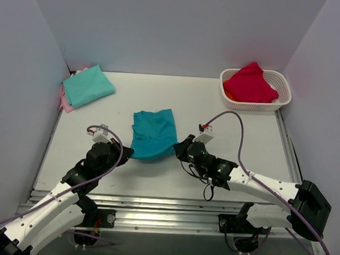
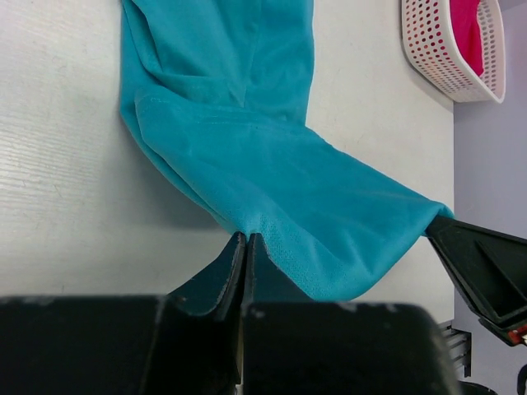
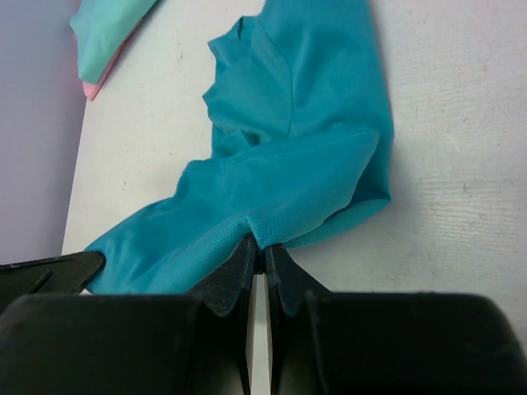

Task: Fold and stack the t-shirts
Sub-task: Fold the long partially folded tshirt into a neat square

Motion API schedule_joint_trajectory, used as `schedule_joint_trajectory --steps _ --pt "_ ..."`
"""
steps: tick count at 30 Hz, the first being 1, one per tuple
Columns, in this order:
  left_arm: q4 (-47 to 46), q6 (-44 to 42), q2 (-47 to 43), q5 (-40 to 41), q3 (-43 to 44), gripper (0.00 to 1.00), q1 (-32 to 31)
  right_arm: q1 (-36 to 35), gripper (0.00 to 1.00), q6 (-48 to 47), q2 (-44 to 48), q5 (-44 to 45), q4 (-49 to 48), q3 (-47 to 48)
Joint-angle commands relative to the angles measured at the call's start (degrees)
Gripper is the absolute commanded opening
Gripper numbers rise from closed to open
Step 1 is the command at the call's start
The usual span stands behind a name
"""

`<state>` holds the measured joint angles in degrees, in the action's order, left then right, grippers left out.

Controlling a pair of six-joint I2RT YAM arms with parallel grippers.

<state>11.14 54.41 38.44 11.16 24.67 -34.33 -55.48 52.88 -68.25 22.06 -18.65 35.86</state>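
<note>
A deep teal t-shirt (image 1: 153,133) lies partly folded in the middle of the table, its near edge lifted between both grippers. My left gripper (image 1: 126,152) is shut on the shirt's near left corner (image 2: 247,233). My right gripper (image 1: 179,149) is shut on its near right corner (image 3: 262,243). A mint-green t-shirt (image 1: 88,85) lies folded at the back left on top of a pink t-shirt (image 1: 66,102), of which only an edge shows. In the right wrist view the mint-green t-shirt (image 3: 105,31) shows at the top left.
A white perforated basket (image 1: 284,94) at the back right holds red cloth (image 1: 250,83). White walls close in the table on three sides. A metal rail (image 1: 165,205) runs along the near edge by the arm bases.
</note>
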Motion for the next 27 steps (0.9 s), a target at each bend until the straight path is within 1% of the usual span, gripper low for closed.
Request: schedule_joint_trajectory --steps 1,5,8,11,14,18,22,25,26,27 --pt "5.0 -0.3 0.8 2.5 4.7 0.02 -0.1 -0.3 0.0 -2.6 -0.4 1.8 4.3 5.1" --pt "3.4 -0.6 4.9 3.6 8.1 0.02 0.1 0.3 0.0 -4.0 -4.6 3.0 4.2 9.7" --pt "0.8 -1.1 9.1 3.7 10.7 0.02 1.0 1.3 0.0 -4.9 -10.9 2.6 3.8 13.9" --pt "-1.2 -1.5 12.3 2.1 12.8 0.02 2.7 2.4 0.0 -5.5 -15.5 0.9 3.1 17.6" --pt "-3.1 -1.9 15.0 -0.8 14.5 0.02 5.3 3.1 0.0 -5.9 -18.8 -0.2 2.9 20.6" --pt "-5.2 -2.5 18.0 -4.0 15.9 0.02 9.0 4.3 0.0 -6.2 -21.0 -1.1 2.7 22.9" --pt "-8.4 -2.5 21.3 -8.3 16.6 0.02 14.4 6.3 0.0 -6.7 -22.7 -2.8 2.7 25.3" --pt "-11.4 -2.4 25.4 -10.7 18.0 0.02 17.1 8.6 0.0 -7.2 -25.1 -4.8 2.7 28.3" --pt "-13.7 -2.4 28.2 -11.2 18.5 0.02 17.9 9.3 0.0 -7.3 -26.7 -5.2 2.7 29.2" --pt "-14.6 -2.4 30.2 -13.2 19.3 0.02 18.6 10.2 0.0 -7.4 -27.8 -5.7 2.8 30.1"
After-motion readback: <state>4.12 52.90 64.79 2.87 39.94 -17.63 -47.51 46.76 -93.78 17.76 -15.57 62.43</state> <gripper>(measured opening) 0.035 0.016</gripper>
